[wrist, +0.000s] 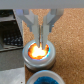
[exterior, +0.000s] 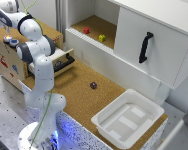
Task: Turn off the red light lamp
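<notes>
The red light lamp [wrist: 40, 51] is a small round button with a glowing red-orange top and a pale rim. It sits on top of the wooden box [exterior: 9, 60] at the exterior view's left, where it shows as a small dot [exterior: 7, 38]. My gripper [wrist: 41, 36] hangs straight over it, fingers closing but still a little apart. The tips reach the far edge of the glowing top; whether they touch it I cannot tell. In the exterior view the gripper [exterior: 6, 31] is visible at the upper left. A matching blue-topped lamp [wrist: 48, 79] sits right beside the red one.
Below the box top a drawer [exterior: 63, 59] with a black handle stands pulled out. A white cabinet holds a red cube [exterior: 86, 30] and a yellow cube [exterior: 102, 38] beside its door's black handle [exterior: 145, 46]. A small dark object [exterior: 93, 85] and a white tray [exterior: 129, 117] lie on the cork table.
</notes>
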